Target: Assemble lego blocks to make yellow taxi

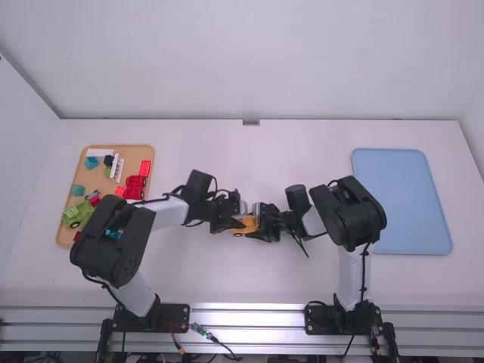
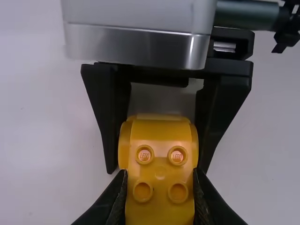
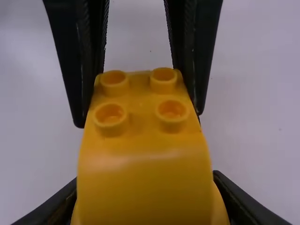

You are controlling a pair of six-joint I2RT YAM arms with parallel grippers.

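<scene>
Fingers [image 1: 224,224]: all on yellow block [image 1: 246,224] | tan tray [image 1: 132,162] left | blue tray [image 1: 401,197] right

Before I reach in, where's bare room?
Table beyond left gripper and right gripper, between block tray and blue tray; also from grippers to near edge; inside blue tray. Crowded: block tray, around yellow piece.

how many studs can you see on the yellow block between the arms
4 on the yellow block: two side by side nearer the left hand, two more nearer the right hand. More may be hidden underneath.
</scene>
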